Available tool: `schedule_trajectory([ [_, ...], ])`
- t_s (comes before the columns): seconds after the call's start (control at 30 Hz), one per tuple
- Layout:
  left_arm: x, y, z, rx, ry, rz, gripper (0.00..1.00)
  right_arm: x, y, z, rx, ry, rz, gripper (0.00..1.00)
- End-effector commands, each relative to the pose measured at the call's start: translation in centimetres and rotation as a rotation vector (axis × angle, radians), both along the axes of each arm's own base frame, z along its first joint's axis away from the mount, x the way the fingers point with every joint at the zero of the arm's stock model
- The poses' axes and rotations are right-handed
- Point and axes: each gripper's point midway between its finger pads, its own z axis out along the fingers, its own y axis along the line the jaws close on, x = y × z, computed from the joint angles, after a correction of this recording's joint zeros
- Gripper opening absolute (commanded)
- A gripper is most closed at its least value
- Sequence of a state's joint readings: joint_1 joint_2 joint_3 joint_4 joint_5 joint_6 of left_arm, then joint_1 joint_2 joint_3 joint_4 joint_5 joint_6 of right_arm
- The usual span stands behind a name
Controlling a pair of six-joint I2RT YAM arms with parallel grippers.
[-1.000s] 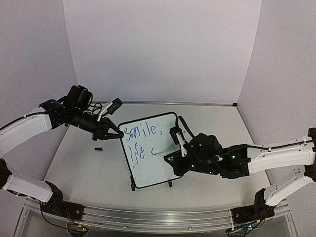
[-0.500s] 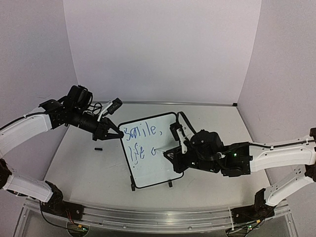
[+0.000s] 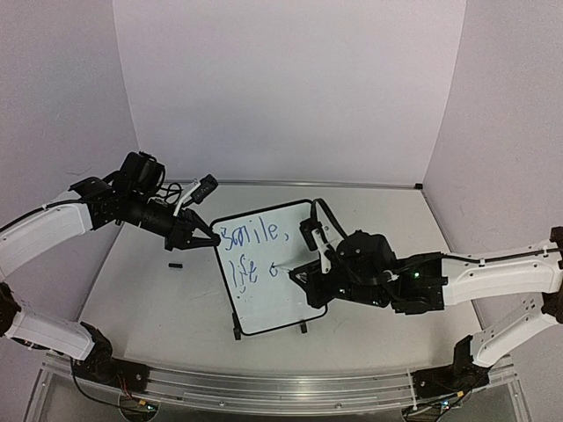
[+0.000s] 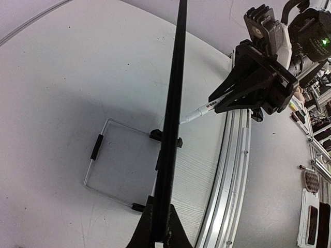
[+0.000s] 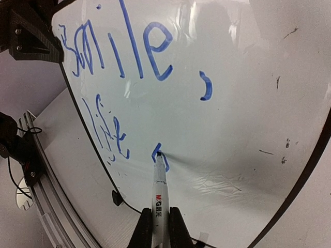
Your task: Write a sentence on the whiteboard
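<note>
I am pinching the marker [image 5: 159, 191] in my right gripper [image 5: 158, 221], its fingers pressing narrow on the barrel from both sides and the tip pointing away from me toward 12 o'clock in the wrist view. The tip is touching the whiteboard [image 3: 274, 306] at a small blue loop just after the second line's first word. From above, my right gripper [image 3: 303, 274] is reaching in from 4 o'clock of the board and is meeting its face a little right of the middle. The whiteboard is standing tilted on its two black feet near the centre of the table [image 3: 145, 303], with the feet at its 6 o'clock edge. The sentence [image 3: 252, 251] is running across the upper half in two blue lines, reading roughly "Smile," above and "life" below, with the loop beside it. Farther off, at the board's 10 o'clock corner, my left gripper [image 3: 208, 239] is clamping the black frame, fingers closed tight on the edge; in its own wrist view I am seeing the board edge-on, rising toward 12 o'clock from between the fingers [image 4: 142, 235]. At 9 o'clock of the board a small black piece [image 3: 176, 265] is lying on the table, apart from everything
</note>
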State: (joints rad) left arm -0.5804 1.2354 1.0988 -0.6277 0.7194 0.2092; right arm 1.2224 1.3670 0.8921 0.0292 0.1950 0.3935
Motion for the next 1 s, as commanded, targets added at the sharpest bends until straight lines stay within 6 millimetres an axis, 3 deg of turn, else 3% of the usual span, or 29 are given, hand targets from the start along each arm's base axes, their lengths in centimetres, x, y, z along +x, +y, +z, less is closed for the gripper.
schedule_trajectory([
  [0.0,1.6,0.4,0.4,0.017,-0.074,0.044,0.00,0.2,0.4,2.5,0.065,-0.022,0.005,0.00],
  [0.17,1.6,0.4,0.5,0.014,-0.079,0.044,0.00,-0.1,-0.6,3.2,0.103,-0.023,-0.009,0.00],
  [0.5,1.6,0.4,0.4,0.017,-0.075,0.044,0.00,0.4,-0.3,1.1,0.054,-0.002,-0.030,0.00],
  [0.97,1.6,0.4,0.3,0.018,-0.072,0.043,0.00,1.1,-1.5,0.7,0.023,-0.011,-0.102,0.00],
])
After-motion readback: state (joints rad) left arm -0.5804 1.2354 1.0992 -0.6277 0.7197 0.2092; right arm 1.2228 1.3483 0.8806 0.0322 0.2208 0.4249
